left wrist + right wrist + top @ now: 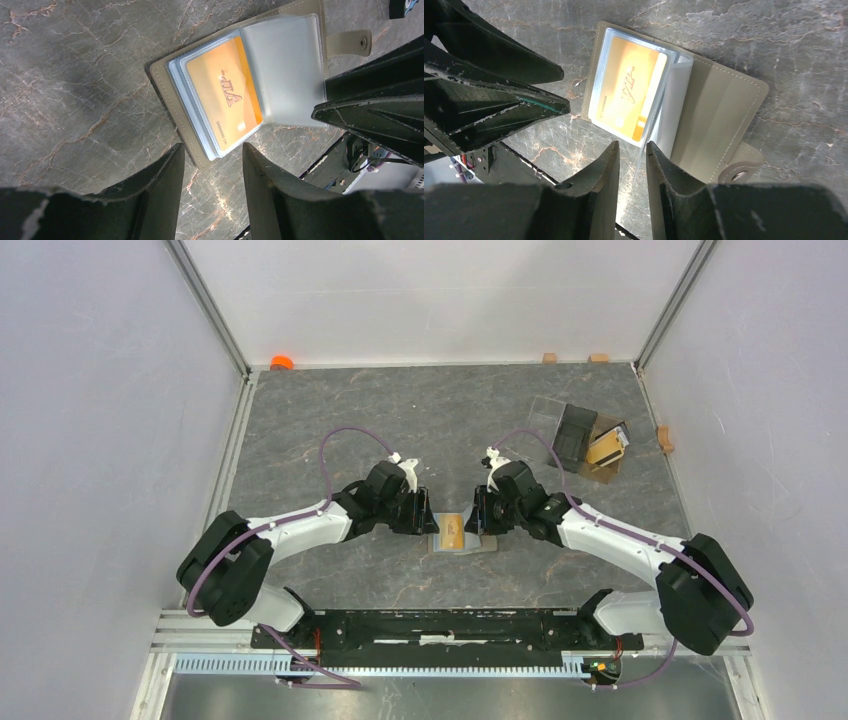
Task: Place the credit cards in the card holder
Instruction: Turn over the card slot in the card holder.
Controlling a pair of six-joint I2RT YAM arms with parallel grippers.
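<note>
The card holder (pixel 482 543) lies open on the table between both grippers, khaki with a tab flap (pixel 350 42). An orange credit card (pixel 225 95) sits in its clear sleeves, also seen as a gold card (pixel 629 87) on the card holder (pixel 719 110). My left gripper (pixel 212 150) hangs open just off the holder's near corner (pixel 161 75), holding nothing. My right gripper (pixel 631 146) stands narrowly open at the opposite side. A lifted clear sleeve page (pixel 282 70) has its thin edge running between the right fingers, with a gap still showing. In the top view, left gripper (pixel 428 520) and right gripper (pixel 478 520) flank the card (pixel 452 530).
A clear plastic box (pixel 570 430) with a dark compartment sits at the back right, with more tan credit cards (pixel 607 447) beside it. Small wooden blocks (pixel 664 438) and an orange object (pixel 281 362) lie along the walls. The arms' base rail (pixel 450 625) runs along the near edge.
</note>
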